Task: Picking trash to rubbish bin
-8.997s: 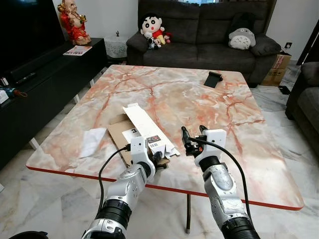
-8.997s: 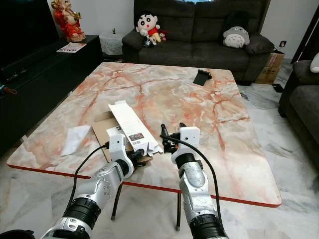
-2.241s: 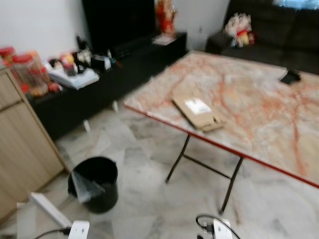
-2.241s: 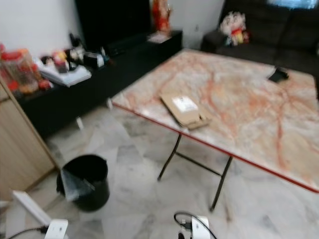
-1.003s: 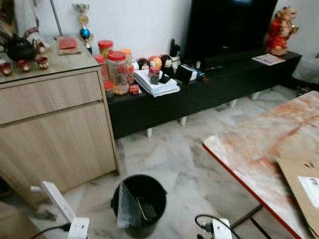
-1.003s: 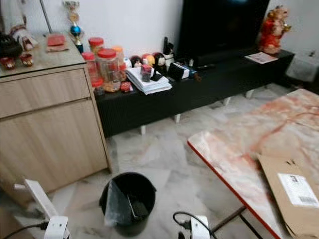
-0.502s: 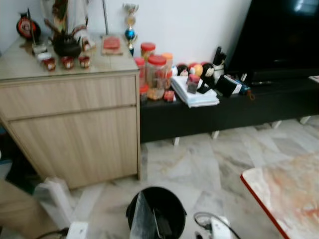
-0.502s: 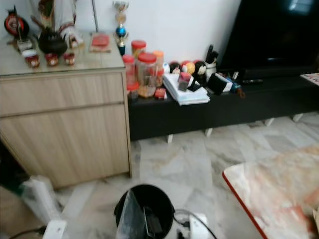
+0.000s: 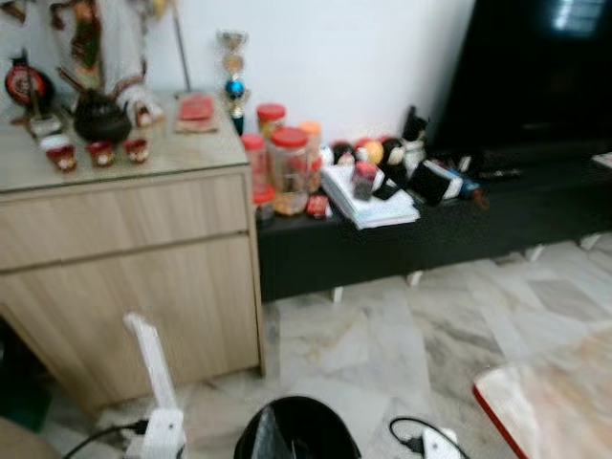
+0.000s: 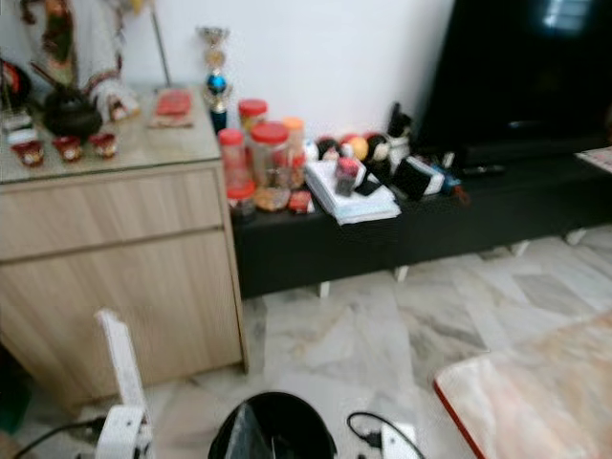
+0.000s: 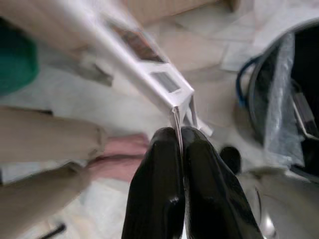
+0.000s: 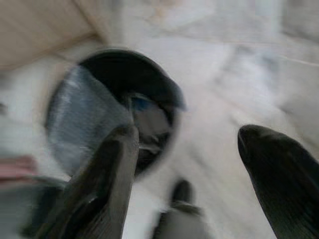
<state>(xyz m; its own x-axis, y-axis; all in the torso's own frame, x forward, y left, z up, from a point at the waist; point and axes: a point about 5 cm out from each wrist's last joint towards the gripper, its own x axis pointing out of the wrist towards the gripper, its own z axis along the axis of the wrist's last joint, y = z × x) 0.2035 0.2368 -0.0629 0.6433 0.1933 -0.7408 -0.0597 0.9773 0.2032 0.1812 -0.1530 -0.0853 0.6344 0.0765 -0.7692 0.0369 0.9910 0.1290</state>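
White flattened carton [image 11: 144, 55] pinched between the left gripper's [image 11: 177, 149] closed fingers, beside the black bin [image 9: 296, 435]; right gripper [image 12: 199, 159] spread empty.

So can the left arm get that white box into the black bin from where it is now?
Probably yes. The left gripper holds the white box upright just beside the black bin, whose mouth is open with nothing between them, though the bin sits at the view's bottom edge.
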